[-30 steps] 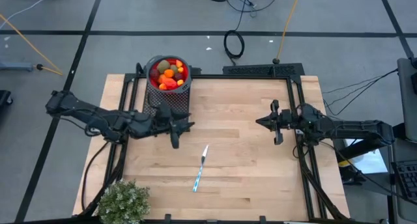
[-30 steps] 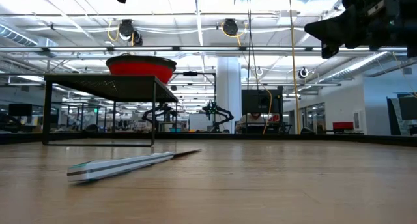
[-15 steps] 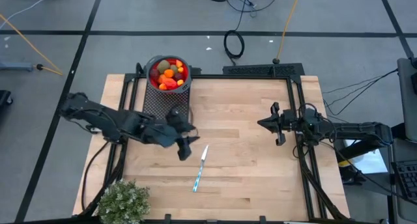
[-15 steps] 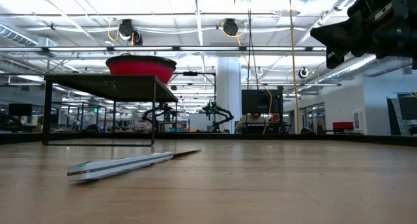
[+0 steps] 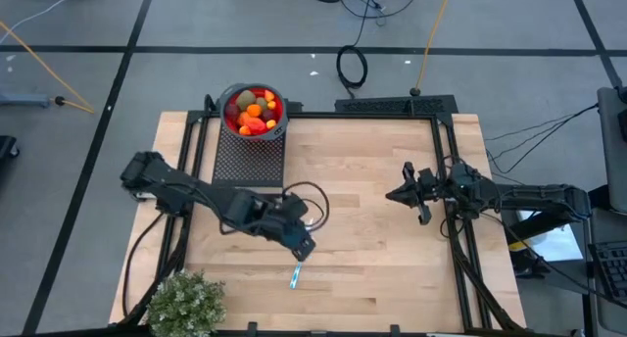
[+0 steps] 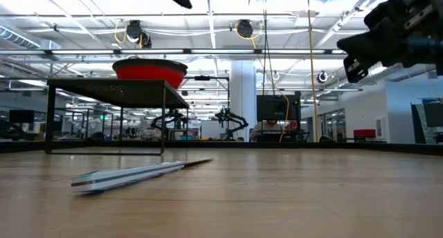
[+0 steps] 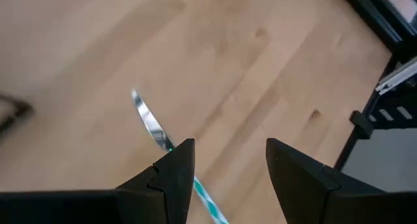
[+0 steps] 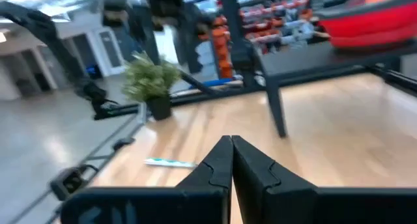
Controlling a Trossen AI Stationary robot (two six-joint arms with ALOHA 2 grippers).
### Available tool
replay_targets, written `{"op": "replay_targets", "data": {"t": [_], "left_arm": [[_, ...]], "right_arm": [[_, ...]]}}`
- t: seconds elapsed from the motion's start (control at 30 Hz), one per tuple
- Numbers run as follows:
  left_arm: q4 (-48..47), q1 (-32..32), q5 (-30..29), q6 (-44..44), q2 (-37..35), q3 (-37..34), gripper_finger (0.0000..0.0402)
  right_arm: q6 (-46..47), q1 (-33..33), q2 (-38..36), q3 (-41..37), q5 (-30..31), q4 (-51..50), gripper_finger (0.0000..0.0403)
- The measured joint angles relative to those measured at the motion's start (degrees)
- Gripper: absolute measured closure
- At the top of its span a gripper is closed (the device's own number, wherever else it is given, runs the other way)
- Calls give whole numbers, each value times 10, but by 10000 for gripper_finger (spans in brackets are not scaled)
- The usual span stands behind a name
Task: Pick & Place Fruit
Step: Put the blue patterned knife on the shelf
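The toy fruits (image 5: 254,112), red, orange and olive, fill a red bowl (image 5: 255,109) that stands on a black mesh stand (image 5: 250,153) at the table's far left. A knife with a teal striped handle (image 5: 297,270) lies flat on the wood; its blade (image 7: 148,122) shows in the left wrist view. My left gripper (image 5: 303,241) hovers open above the knife, touching nothing. My right gripper (image 5: 409,194) hangs shut over the table's right side, above the wood (image 6: 360,55).
A bushy grey-green potted plant (image 5: 184,304) stands at the near left corner. Black frame rails (image 5: 449,219) run along the table's left, right and far edges. Bare wood (image 5: 372,259) lies between the two arms.
My left gripper has swung from beside the mesh stand toward the table's near edge and right, ending over the knife. My right gripper has drifted slightly toward the near edge and lower. The knife and the bowl have kept still.
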Motion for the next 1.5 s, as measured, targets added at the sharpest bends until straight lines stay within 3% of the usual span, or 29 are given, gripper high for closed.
{"op": "replay_targets", "data": {"t": [0.27, 0.5, 1.03, 1.5], "left_arm": [[14, -30, 69, -188, 73, 5, 213], [15, -55, 87, -276, 130, 5, 213], [11, -65, 83, -309, 222, 5, 213], [-21, -65, 38, -309, 236, 5, 213]], "right_arm": [[-2, -6, -6, 4, -62, 8, 403], [-2, -6, -6, 4, -104, 8, 403], [-1, -6, -6, 5, -105, 8, 403], [-1, -6, -6, 5, -105, 14, 403]]}}
